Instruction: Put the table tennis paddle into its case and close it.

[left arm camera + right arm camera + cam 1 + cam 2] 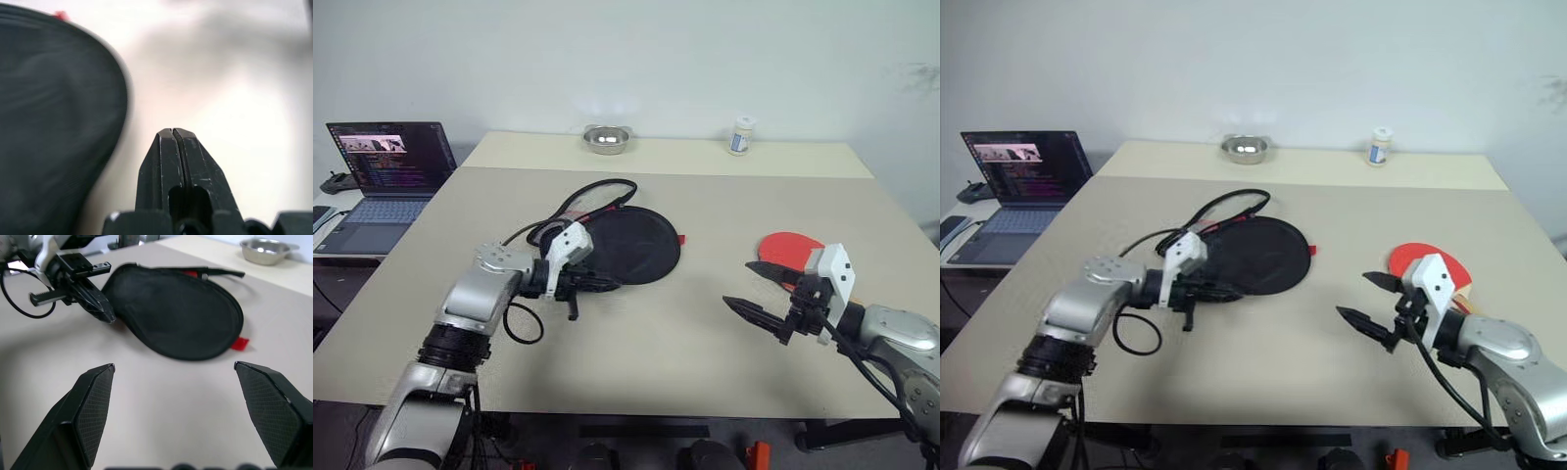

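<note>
The case lies black side up in the middle of the table, with its black cord looped behind it and a small red tab at its right edge. My left gripper sits at the case's near-left edge, shut, with nothing between its fingers; the case lies just beside them. The table tennis paddle rests on the table to the right, red face up, its handle partly hidden behind my right hand. My right gripper hovers in front of the paddle, open and empty, pointing toward the case.
A steel bowl and a small white bottle stand at the table's far edge. An open laptop sits on a side desk to the left. Bare tabletop spreads between the two grippers.
</note>
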Controlling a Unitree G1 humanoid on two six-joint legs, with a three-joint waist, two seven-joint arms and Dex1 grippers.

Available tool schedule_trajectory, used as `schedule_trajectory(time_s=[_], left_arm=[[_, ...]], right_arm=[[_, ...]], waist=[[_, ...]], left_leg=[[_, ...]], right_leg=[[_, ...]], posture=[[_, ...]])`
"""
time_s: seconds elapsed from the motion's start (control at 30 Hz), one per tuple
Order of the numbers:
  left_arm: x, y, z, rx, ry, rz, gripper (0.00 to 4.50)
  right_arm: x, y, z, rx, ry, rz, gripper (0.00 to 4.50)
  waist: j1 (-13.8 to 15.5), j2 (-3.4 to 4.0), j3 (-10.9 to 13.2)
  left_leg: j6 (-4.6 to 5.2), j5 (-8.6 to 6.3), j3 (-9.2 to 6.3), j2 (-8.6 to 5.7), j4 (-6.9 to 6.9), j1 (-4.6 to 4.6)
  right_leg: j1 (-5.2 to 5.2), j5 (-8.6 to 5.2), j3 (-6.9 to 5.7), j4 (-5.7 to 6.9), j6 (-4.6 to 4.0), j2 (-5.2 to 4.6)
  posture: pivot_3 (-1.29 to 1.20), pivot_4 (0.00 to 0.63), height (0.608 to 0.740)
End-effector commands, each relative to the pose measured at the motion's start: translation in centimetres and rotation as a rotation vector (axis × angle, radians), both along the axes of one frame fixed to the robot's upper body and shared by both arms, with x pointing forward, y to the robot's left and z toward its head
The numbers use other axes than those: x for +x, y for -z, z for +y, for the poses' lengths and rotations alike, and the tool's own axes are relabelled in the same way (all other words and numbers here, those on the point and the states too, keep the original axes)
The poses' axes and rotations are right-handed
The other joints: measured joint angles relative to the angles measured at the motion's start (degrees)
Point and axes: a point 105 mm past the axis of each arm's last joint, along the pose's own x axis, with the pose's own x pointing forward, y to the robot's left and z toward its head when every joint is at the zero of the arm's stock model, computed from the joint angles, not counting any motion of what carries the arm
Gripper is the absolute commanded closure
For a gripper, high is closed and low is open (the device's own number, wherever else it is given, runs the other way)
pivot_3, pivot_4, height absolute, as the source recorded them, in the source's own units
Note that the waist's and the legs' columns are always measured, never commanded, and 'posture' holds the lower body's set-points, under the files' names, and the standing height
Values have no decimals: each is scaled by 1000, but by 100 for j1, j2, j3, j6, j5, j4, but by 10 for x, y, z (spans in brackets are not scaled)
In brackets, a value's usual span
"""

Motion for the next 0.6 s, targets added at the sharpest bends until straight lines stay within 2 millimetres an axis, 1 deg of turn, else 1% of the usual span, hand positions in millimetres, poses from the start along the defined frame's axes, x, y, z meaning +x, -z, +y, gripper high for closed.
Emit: schedule_trajectory(time_s=[0.03,0.07,0.13,0.3,0.37,0.47,0.5,0.6], left_arm=[[6,-18,11,106,42,-233,4471],[13,-24,14,112,14,-291,4309],[20,-31,18,146,21,-383,3866],[14,-22,31,294,118,-477,2189],[14,-14,39,355,131,-484,1484],[14,-6,47,396,144,-483,483],[16,-5,48,395,137,-483,65],[23,-4,52,404,105,-508,24]], right_arm=[[-7,-12,-2,-9,-8,-36,193],[-8,-12,-2,-7,-8,-34,193],[-9,-11,1,-3,-12,-26,193],[-11,-9,5,5,-31,-10,193],[-11,-10,6,6,-35,-9,193],[-10,-10,8,8,-43,-8,193],[-10,-10,9,9,-47,-8,193],[-9,-9,9,9,-51,-7,193]], waist=[[-11,0,0],[-6,0,0],[8,0,0],[1,0,0],[2,0,0],[4,0,0],[4,-1,1],[5,-1,1]], left_leg=[[0,0,1,4,-2,3],[0,0,0,8,-2,4],[0,1,-5,7,-1,5],[0,0,6,2,0,2],[1,-1,10,0,-1,1],[1,-1,11,0,-2,1],[1,-1,11,0,-2,1],[1,0,10,1,0,2]], right_leg=[[0,0,6,0,-1,-4],[0,0,6,1,-2,-5],[0,0,0,7,-2,-4],[1,1,7,-1,-1,-4],[0,1,9,-6,-1,-4],[0,0,9,-7,-1,-5],[0,0,9,-5,-1,-5],[0,1,7,-3,-1,-5]], posture=[[0,150,740],[0,150,740],[0,150,740],[0,150,740],[0,150,740],[0,150,740],[0,150,740],[0,150,740]])
